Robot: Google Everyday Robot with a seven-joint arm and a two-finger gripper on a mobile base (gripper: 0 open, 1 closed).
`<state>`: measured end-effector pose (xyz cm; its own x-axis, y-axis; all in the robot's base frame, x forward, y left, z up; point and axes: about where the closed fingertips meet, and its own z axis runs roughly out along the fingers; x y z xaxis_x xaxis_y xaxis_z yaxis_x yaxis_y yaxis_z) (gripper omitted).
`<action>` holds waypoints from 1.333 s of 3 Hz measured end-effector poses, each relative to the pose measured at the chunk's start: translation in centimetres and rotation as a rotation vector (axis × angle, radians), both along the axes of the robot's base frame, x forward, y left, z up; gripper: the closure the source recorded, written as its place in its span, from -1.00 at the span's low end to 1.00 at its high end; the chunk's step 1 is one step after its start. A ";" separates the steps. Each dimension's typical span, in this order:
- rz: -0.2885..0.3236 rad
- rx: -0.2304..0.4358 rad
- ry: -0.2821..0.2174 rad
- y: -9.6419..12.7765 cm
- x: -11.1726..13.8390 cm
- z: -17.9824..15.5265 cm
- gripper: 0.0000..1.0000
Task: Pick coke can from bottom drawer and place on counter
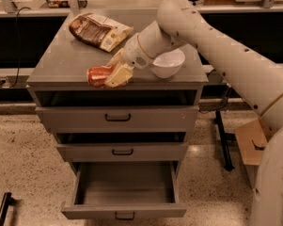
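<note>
Nearest the camera, at the foot of the grey cabinet, the bottom drawer (pixel 124 211) stands pulled open and looks empty, so the picking-up part of the job seems done. Above it, at the front edge of the surface (pixel 66 60), the gripper (pixel 113 74) has its cream fingers (pixel 119 73) clamped on the coke can (pixel 98 76), a small red can tipped on its side, low over or just touching the top; setting it down and letting go is what remains. Farther back sit a white bowl (pixel 168 62) and a snack bag (pixel 98 29).
</note>
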<state>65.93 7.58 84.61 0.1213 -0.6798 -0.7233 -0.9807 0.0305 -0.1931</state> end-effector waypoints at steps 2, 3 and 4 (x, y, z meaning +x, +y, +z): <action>-0.059 -0.001 -0.008 -0.7 0.5 0.8 1.00; -0.059 -0.001 -0.008 -0.7 0.5 0.8 1.00; -0.068 0.012 0.014 -1.1 0.2 1.2 1.00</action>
